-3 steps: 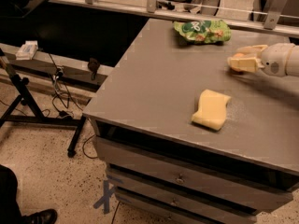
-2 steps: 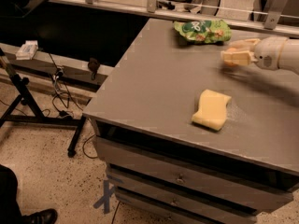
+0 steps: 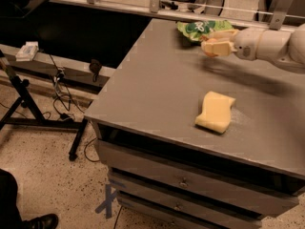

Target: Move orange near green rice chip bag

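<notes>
The green rice chip bag [image 3: 199,29] lies crinkled at the far edge of the grey table [image 3: 152,80]. My gripper [image 3: 215,46] reaches in from the right on a white arm [image 3: 267,44] and hovers just in front of and right of the bag, above the table. Its pale fingers are shut on the orange [image 3: 218,47], which shows only as a small orange-toned patch between them.
A pale yellow wavy sponge [image 3: 215,111] lies near the table's front right. Drawers [image 3: 181,180] sit under the table top. To the left are a black stand leg [image 3: 28,104], cables on the floor and a white device [image 3: 27,50]. A shoe [image 3: 40,221] is at bottom left.
My gripper has moved left and toward the back of the table, closer to the green bag, carrying the orange. The bag and the sponge have not moved.
</notes>
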